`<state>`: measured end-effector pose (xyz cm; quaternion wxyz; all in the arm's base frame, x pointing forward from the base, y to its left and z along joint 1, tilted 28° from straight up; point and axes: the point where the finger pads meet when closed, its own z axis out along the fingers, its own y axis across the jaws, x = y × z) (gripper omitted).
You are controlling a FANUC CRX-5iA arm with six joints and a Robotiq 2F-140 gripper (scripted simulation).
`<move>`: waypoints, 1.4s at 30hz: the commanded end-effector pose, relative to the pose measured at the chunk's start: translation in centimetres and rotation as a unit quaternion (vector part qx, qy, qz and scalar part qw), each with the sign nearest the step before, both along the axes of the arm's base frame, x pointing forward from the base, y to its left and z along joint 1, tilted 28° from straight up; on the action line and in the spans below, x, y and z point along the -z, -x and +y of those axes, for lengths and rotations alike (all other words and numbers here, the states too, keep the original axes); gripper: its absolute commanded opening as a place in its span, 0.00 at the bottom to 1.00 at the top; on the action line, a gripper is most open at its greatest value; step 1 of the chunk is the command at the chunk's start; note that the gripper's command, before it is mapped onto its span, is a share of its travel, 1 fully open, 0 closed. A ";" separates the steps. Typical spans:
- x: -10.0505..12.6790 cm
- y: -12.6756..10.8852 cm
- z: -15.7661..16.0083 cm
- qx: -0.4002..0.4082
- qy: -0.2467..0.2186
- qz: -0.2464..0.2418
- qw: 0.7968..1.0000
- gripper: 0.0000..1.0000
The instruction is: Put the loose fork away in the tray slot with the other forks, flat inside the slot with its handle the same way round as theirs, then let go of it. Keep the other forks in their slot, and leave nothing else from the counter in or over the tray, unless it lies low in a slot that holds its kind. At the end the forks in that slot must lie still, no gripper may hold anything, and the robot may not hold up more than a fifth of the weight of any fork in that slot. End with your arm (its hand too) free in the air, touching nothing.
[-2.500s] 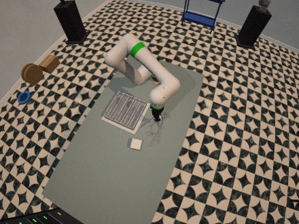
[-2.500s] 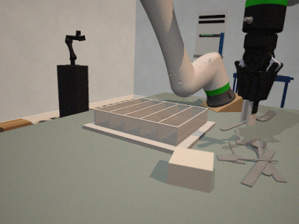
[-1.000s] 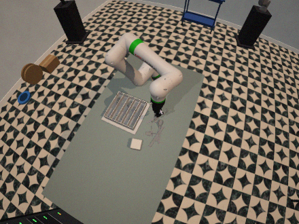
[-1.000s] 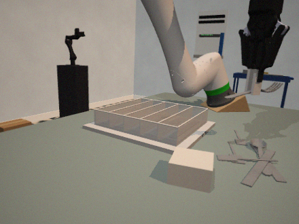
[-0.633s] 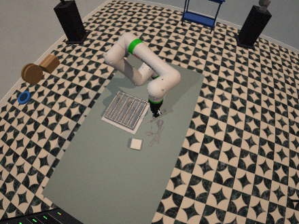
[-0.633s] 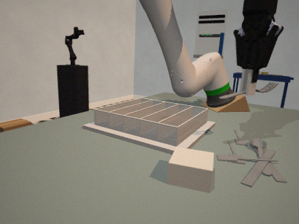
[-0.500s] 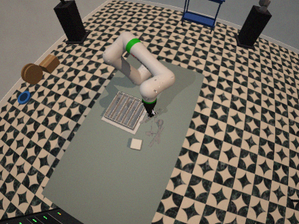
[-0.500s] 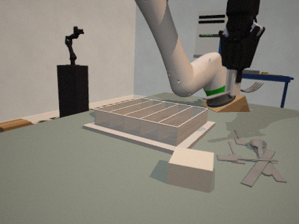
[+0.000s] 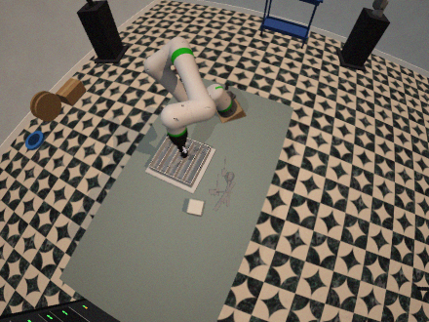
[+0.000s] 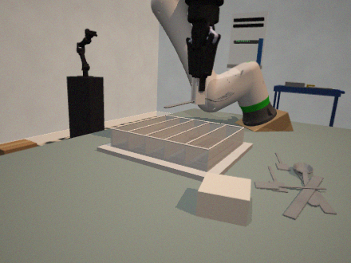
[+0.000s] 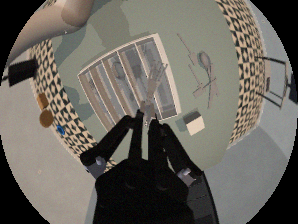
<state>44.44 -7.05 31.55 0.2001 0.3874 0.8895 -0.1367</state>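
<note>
The slotted tray (image 9: 181, 163) lies on the green counter; it also shows in the exterior view (image 10: 177, 137) and in the wrist view (image 11: 129, 86). My gripper (image 10: 198, 93) hangs above the tray's far right part, pointing down, and is shut on the loose fork (image 10: 179, 104). The fork lies about level, well above the tray rim, and sticks out to the left of the fingers. In the wrist view the fork (image 11: 150, 90) reaches out from the fingertips over the tray's slots. From above the gripper (image 9: 184, 152) is over the tray's right half. The forks in the slots are too faint to make out.
A white block (image 10: 224, 198) stands on the counter in front of the tray. A pile of loose flat cutlery (image 10: 297, 185) lies to the tray's right. The arm's base sits on a wooden wedge (image 9: 233, 109) behind the tray.
</note>
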 end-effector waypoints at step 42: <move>-6.3 5.7 -15.9 -0.282 0.123 0.039 0.951 0.03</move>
